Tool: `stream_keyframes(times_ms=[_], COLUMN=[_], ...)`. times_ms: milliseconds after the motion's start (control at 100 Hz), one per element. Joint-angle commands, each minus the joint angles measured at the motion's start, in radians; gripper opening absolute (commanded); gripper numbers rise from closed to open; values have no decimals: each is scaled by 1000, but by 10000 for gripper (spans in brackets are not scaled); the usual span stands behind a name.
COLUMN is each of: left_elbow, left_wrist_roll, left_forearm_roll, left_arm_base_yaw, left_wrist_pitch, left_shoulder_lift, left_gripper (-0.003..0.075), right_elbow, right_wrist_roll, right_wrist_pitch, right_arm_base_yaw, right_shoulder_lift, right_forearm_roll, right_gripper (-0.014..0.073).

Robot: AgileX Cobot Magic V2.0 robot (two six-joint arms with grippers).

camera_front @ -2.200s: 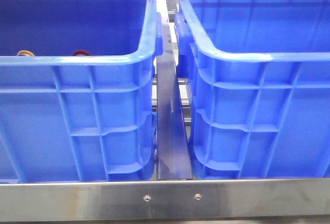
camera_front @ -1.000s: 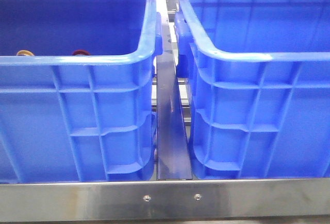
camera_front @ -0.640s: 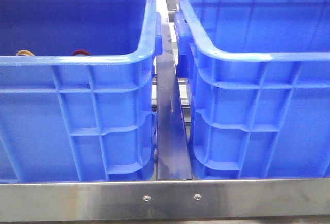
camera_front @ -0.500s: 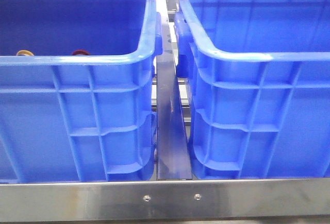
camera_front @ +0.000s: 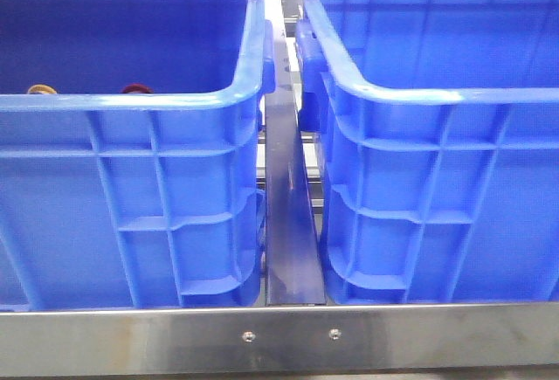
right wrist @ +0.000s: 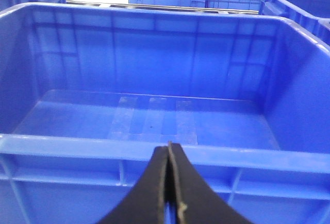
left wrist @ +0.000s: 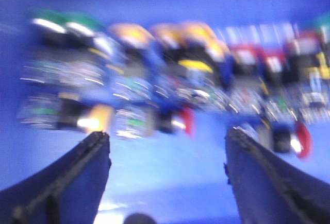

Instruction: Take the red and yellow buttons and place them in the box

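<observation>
Left gripper [left wrist: 167, 147] hangs inside a blue crate with its two dark fingers [left wrist: 82, 175] spread wide and nothing between them, above a heavily blurred heap of push buttons [left wrist: 170, 85] on the crate floor. Through the blur, orange-yellow caps [left wrist: 129, 32], red caps [left wrist: 304, 140] and a few green ones can be made out, though no single piece is sharp. Right gripper [right wrist: 168, 183] sits outside the near wall of the other crate, the box [right wrist: 154, 152], its black fingers pressed together with nothing held; the floor of that box shows only pale rectangular marks.

Seen from the front, the two crates stand side by side behind a steel rail [camera_front: 279, 341], a dark metal strip [camera_front: 293, 223] running between them. Peeking over the near rim of the left crate [camera_front: 131, 205] are a yellow button cap [camera_front: 41, 90] and a dark red button cap [camera_front: 137, 89]. Neither arm appears in that view.
</observation>
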Motion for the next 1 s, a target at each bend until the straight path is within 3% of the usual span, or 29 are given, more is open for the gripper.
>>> stream_keyframes(times_ms=[0, 330, 770, 860, 990], left_elbow=[-95, -251, -286, -286, -286], left_wrist_roll=[3, 3, 3, 3, 3], left_forearm_roll=[-16, -5, -5, -5, -5], left_arm_base_yaw=[-27, -41, -41, -41, -41], left_wrist_pitch=[12, 82, 78, 78, 73], left_shoulder_lift=[52, 278, 408, 412, 412], left_gripper=[459, 458, 452, 395, 245], right_elbow=[6, 6, 6, 6, 6], right_wrist_roll=[1, 1, 1, 1, 1], right_wrist_pitch=[-84, -84, -84, -84, -84], right_arm_base_yaw=[-4, -4, -4, -4, -4], right_shoulder_lift=[-22, -22, -22, -22, -22], right_forearm_roll=[-7, -7, -7, -7, -7], right_gripper=[-92, -92, -92, -92, -92])
